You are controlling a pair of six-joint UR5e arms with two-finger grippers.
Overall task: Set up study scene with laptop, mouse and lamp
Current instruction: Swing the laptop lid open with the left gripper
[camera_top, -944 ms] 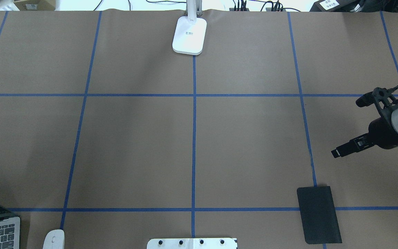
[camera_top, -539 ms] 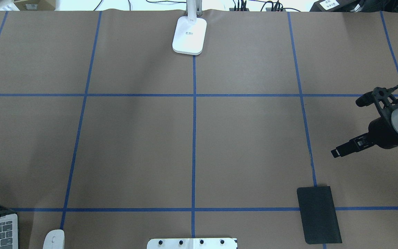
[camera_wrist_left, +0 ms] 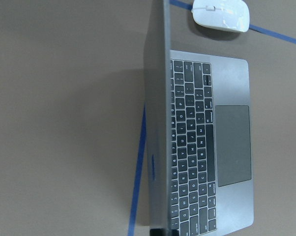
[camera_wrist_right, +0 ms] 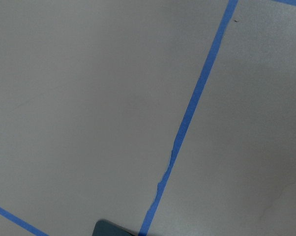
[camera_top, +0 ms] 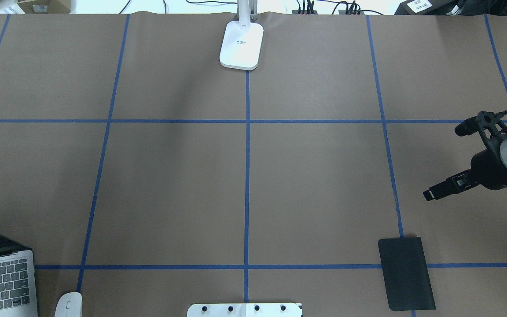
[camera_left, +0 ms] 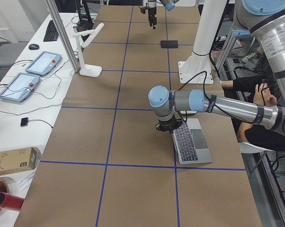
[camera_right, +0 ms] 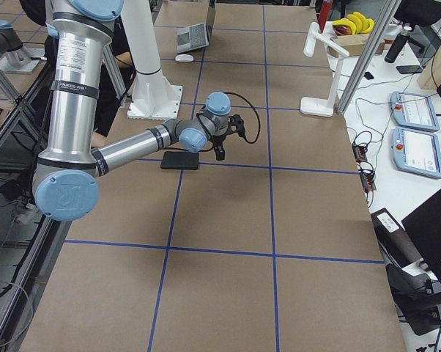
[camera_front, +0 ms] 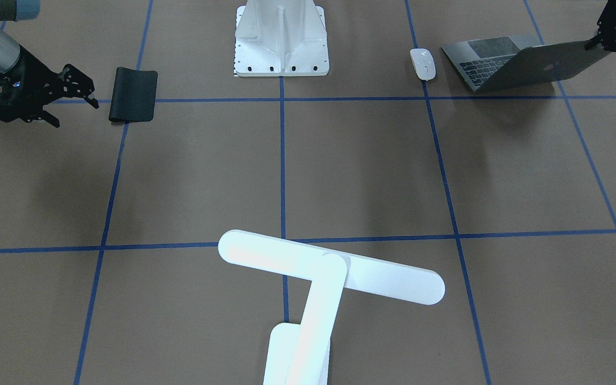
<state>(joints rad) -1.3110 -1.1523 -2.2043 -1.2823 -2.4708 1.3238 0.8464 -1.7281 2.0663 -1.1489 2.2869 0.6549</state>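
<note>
Grips the laptop [camera_front: 522, 64] by the top edge of its raised lid with the left gripper [camera_front: 610, 45], jaws pinched narrow on the panel; has that laptop at the robot's own left end of the table [camera_top: 170, 185], by the near edge, keyboard up and logo side turned away from the robot; shows the mouse [camera_front: 423, 64] just beside the laptop's side edge, toward the white pedestal [camera_front: 281, 37], apart from both; has the lamp [camera_front: 329, 272] well away at the far edge, base on the centre tape line, bar head slanted above the table; hangs the right gripper [camera_front: 76, 115] over the brown cover near the black mat [camera_front: 132, 93], fingers spread wide, touching neither mat nor table.
</note>
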